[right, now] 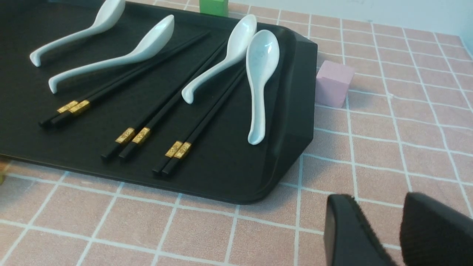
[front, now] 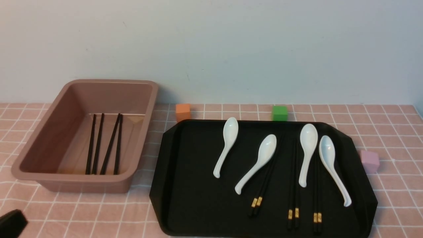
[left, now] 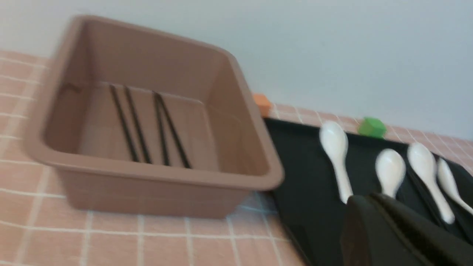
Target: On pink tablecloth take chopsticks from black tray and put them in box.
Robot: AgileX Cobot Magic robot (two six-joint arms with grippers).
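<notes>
The box (front: 49, 132) stands at the left on the pink tablecloth (front: 99, 211), with two pairs of chopsticks (front: 97, 145) lying inside. The black tray (front: 191, 172) to its right holds three pairs of chopsticks (front: 261, 195) (front: 293, 198) (front: 316, 205), partly under white spoons. They show clearly in the right wrist view (right: 159, 114). My left gripper (front: 13, 223) is at the front left. In its wrist view the left gripper (left: 369, 199) is shut and empty. My right gripper (right: 373, 205) is open and empty over the cloth, off the tray's near right corner.
Several white spoons (front: 228, 142) lie on the tray among the chopsticks. An orange cube (front: 183, 111) and a green cube (front: 279, 113) sit behind the tray. A pink cube (front: 369, 161) sits at its right. A wall runs along the back.
</notes>
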